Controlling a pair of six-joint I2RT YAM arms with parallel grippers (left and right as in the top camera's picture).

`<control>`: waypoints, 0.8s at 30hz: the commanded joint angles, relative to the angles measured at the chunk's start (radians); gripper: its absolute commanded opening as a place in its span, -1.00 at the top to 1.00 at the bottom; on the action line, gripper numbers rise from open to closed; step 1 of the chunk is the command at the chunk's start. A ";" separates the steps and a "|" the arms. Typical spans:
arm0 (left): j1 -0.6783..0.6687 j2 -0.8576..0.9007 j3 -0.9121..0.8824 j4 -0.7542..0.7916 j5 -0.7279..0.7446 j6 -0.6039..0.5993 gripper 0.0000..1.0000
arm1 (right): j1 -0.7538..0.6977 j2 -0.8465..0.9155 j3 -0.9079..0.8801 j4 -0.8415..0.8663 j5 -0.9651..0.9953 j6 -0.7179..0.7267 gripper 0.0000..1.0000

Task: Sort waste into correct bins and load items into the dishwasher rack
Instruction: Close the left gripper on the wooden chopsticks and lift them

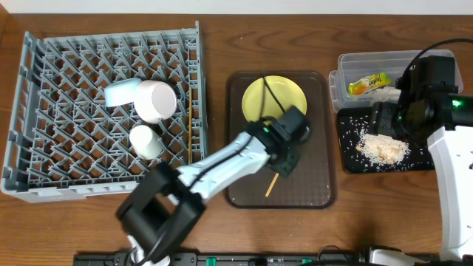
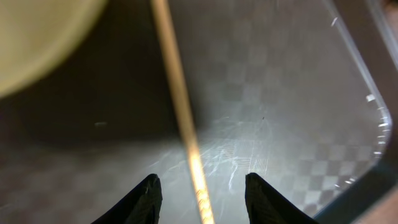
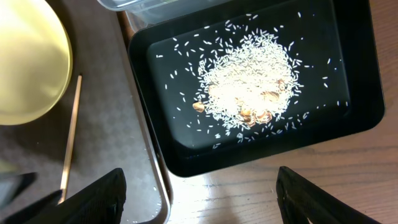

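The grey dishwasher rack point(image 1: 21, 125) holds a light blue bowl point(image 1: 118, 94), a white bowl point(image 1: 157, 100), a small white cup point(image 1: 146, 142) and one chopstick point(image 1: 191, 111). The yellow plate point(image 1: 275, 100) and the other chopstick point(image 1: 271, 185) lie on the brown serving tray point(image 1: 318, 192). My left gripper point(image 1: 287, 164) is open and low over that tray, its fingers point(image 2: 202, 177) on either side of the chopstick point(image 2: 177, 81). The clear tub point(image 1: 344, 63) holds the green-and-orange wrapper point(image 1: 368, 83) and the white wrapper point(image 1: 384, 94). The black tray point(image 3: 367, 93) holds rice scraps point(image 3: 249, 81). My right gripper point(image 3: 200, 180) is open and empty above it.
The brown tray's raised rim point(image 3: 155, 186) runs close beside the black tray. The yellow plate point(image 3: 25, 62) and chopstick point(image 3: 69, 137) also show in the right wrist view. Bare wooden table point(image 3: 280, 193) lies in front of the black tray.
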 commanded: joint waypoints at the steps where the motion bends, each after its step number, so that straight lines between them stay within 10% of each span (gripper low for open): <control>1: -0.019 0.061 -0.008 0.010 -0.035 0.008 0.07 | -0.015 -0.002 0.003 -0.002 -0.004 -0.016 -0.50; 8: -0.026 0.122 -0.008 0.011 -0.035 0.005 0.10 | -0.015 -0.002 0.003 -0.002 -0.004 -0.016 -0.50; 14: -0.026 0.122 -0.008 0.006 -0.035 0.004 0.71 | -0.015 -0.002 0.003 -0.002 -0.003 -0.016 -0.50; 24: -0.025 0.043 0.037 -0.069 -0.035 0.010 0.88 | -0.015 -0.002 0.003 -0.005 -0.003 -0.016 -0.50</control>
